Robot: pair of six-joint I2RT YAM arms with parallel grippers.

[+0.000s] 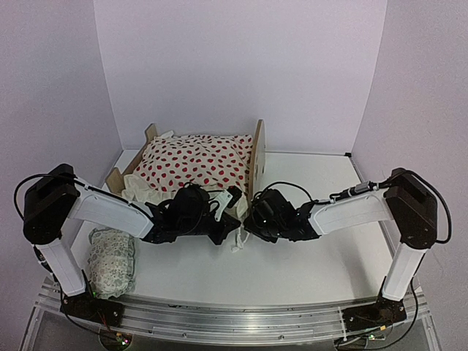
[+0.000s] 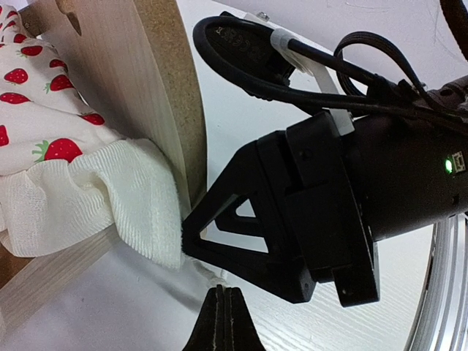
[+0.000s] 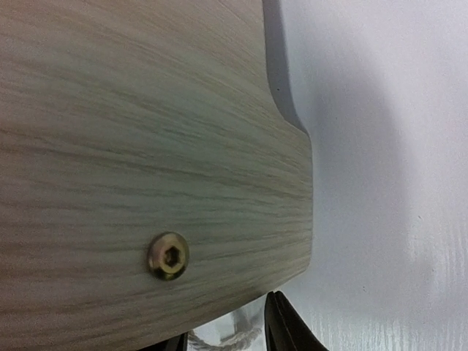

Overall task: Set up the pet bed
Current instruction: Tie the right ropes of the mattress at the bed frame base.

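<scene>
The pet bed (image 1: 257, 150) stands at the back centre, its tall plywood headboard on the right. A cream blanket with red dots (image 1: 194, 161) covers it and hides the mattress. Both grippers meet at the bed's near right corner. My left gripper (image 1: 228, 224) (image 2: 223, 311) is shut, its tips pinching a thin white cord (image 2: 212, 278) above the table. My right gripper (image 1: 252, 217) (image 3: 227, 340) faces the headboard (image 3: 146, 131) from very close. Its fingers (image 3: 281, 325) stand apart below the board's lower edge, with the cord (image 3: 234, 340) between them.
A small pale patterned pillow (image 1: 111, 259) lies at the near left beside the left arm's base. The blanket's ruffle (image 2: 95, 205) hangs over the bed's side rail. The right gripper's black body (image 2: 329, 212) crowds the left wrist view. White walls close off the back and sides.
</scene>
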